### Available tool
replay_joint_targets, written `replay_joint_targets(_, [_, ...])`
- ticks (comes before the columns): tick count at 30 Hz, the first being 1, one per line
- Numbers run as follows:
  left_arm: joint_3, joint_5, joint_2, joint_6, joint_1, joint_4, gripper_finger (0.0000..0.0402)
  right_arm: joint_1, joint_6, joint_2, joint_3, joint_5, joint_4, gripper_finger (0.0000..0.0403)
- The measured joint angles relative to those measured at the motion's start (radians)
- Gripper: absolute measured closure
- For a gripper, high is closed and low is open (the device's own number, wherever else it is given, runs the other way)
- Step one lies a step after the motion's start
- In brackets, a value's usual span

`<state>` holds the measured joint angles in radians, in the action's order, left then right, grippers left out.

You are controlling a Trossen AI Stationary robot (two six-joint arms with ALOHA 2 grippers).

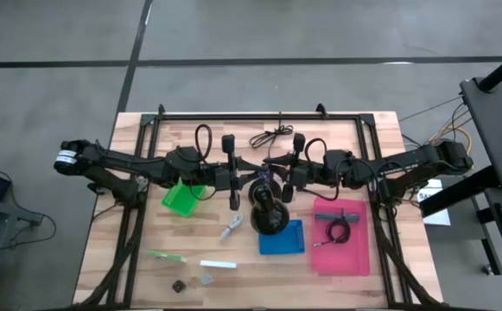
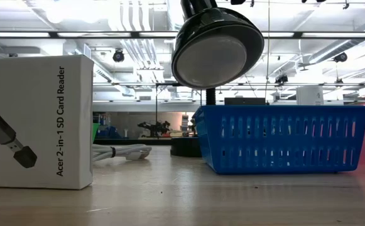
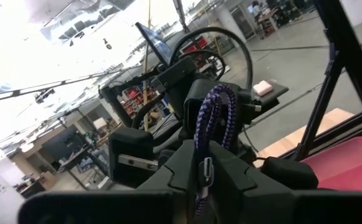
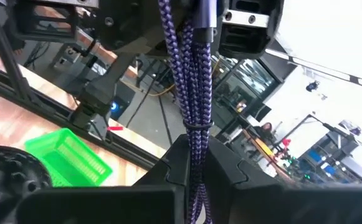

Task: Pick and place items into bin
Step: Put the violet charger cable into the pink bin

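Wooden tabletop fills the middle of the high view, with grey floor around it. Nearest the lower edge lie two tiny cubes [image 1: 191,282], then a white stick [image 1: 218,264] and a green stick [image 1: 164,256]. Farther up sit the blue bin [image 1: 282,238] and, at right, the pink bin [image 1: 341,256], a coiled cable [image 1: 336,231] inside it. Above these, at frame centre, both grippers meet over the black stand [image 1: 268,216]. A purple braided cord [image 4: 192,93] hangs in strands at their jaws. The left gripper [image 3: 207,171] is pinched on one end; the right gripper [image 4: 196,168] is pressed together on the other. Both look equally near it; the pink bin lies on the right arm's side, the green bin [image 1: 181,199] on the left's.
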<state>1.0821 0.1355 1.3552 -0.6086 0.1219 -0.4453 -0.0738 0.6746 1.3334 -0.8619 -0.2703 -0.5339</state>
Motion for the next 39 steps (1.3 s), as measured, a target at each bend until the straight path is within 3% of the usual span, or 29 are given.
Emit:
replay_joint_targets(9, [0.0, 0.036, -0.008, 0.003, 0.0, 0.017, 0.03, 0.0, -0.011, 0.0, 0.0, -0.155, 0.007, 0.0387])
replay_joint_targets(15, [0.0, 0.228, -0.037, 0.003, 0.002, 0.084, 0.0255, -0.001, -0.029, -0.01, 0.0, -0.307, 0.058, 0.0388])
replay_joint_targets(20, [0.0, 0.237, -0.088, 0.025, 0.006, 0.197, 0.0249, -0.002, -0.115, -0.051, 0.0, -0.365, 0.151, 0.0388])
replay_joint_targets(27, [-0.004, 0.238, -0.151, 0.061, 0.009, 0.352, 0.0249, -0.002, -0.26, -0.141, 0.0, -0.365, 0.332, 0.0388])
replay_joint_targets(39, [-0.025, 0.237, -0.271, 0.271, 0.057, 0.52, 0.0249, -0.036, -0.553, -0.337, 0.0, -0.361, 0.691, 0.0388])
